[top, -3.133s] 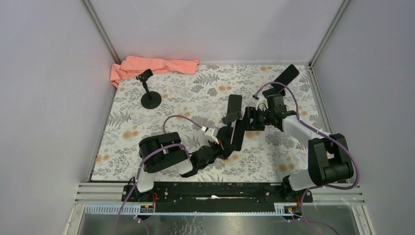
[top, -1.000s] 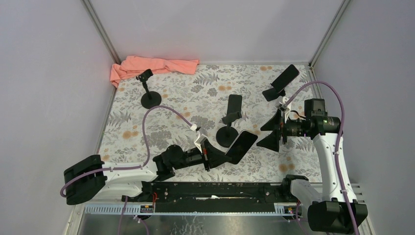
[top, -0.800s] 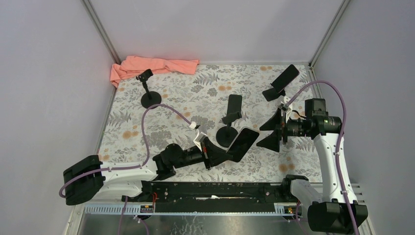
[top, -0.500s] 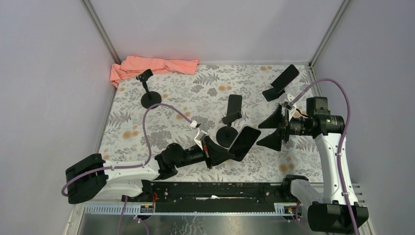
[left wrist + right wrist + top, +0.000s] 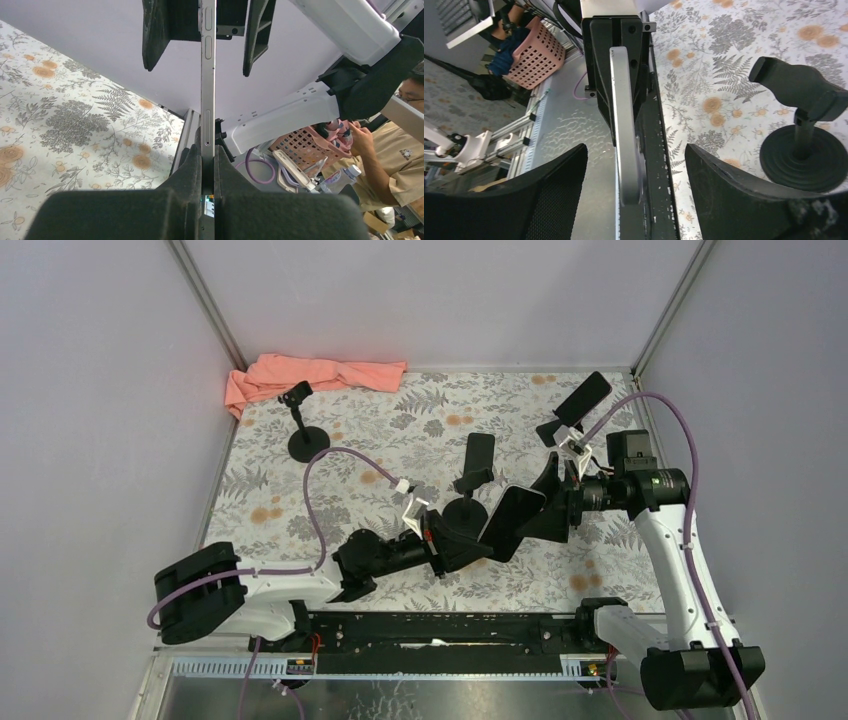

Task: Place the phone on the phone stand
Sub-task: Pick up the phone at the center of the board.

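Left claw (image 5: 480, 540) is clamped tight on the phone (image 5: 512, 518) — it grips the lower end, and the rest sticks out past the fingertips. The left wrist view shows the phone edge-on, side buttons facing the camera, pads flat against both faces.

Right claw (image 5: 545, 508) is wide, one finger on each side of the phone's free end. Both wrist views show a clear gap on both sides. No contact that I can see.

The phone is in the air over the bench (image 5: 270, 480), tilted, between the two claws and just right of the middle stand (image 5: 466, 512). It's not on the stand. That stand has a round black base on the floral cover, an upright post and a dark cradle on top. In the right wrist view it sits off to the right of the phone.

Other items:
- small stand (image 5: 305, 438) at back left, near the pink cloth (image 5: 315, 373) bunched along the back edge
- back-right stand (image 5: 575, 405) carries a tilted dark slab — can't tell if that's a phone
- purple cable (image 5: 650, 400) loops above the right arm
- pink basket (image 5: 310, 145) and a person (image 5: 385, 145) sit beyond the bench edge in the left wrist view
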Available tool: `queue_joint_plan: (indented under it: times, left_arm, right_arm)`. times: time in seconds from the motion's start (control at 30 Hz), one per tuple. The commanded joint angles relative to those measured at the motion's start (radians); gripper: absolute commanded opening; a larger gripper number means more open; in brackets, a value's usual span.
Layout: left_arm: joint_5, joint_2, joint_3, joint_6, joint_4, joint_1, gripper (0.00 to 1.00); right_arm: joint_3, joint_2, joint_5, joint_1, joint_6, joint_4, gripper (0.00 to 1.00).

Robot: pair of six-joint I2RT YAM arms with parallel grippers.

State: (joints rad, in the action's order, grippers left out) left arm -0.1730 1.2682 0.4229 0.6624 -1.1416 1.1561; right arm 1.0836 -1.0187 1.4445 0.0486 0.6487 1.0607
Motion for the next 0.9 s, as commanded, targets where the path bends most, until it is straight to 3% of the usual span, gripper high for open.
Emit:
queue_joint_plan:
  times: [0.0,0.37,0.6,0.7,0.87]
  left_arm:
    - [0.006,0.025,0.043,0.023,-0.188,0.004,0.00]
    - [-0.002,0.052,0.048,0.035,-0.193,0.004,0.00]
    - [0.015,0.054,0.047,0.041,-0.183,0.004,0.01]
    - [0.055,0.044,0.055,0.059,-0.113,0.002,0.19]
    - [0.104,-0.005,0.027,0.065,-0.022,-0.009,0.48]
  right_arm:
    - [0.022,-0.012,0.045,0.035,-0.093,-0.057,0.75]
    - [0.036,-0.024,0.089,0.042,-0.130,-0.085,0.54]
    - [0.032,-0.019,0.094,0.043,-0.161,-0.120,0.13]
    - [0.025,-0.009,0.076,0.043,-0.192,-0.151,0.05]
    - [0.004,0.009,0.012,0.041,-0.196,-0.192,0.00]
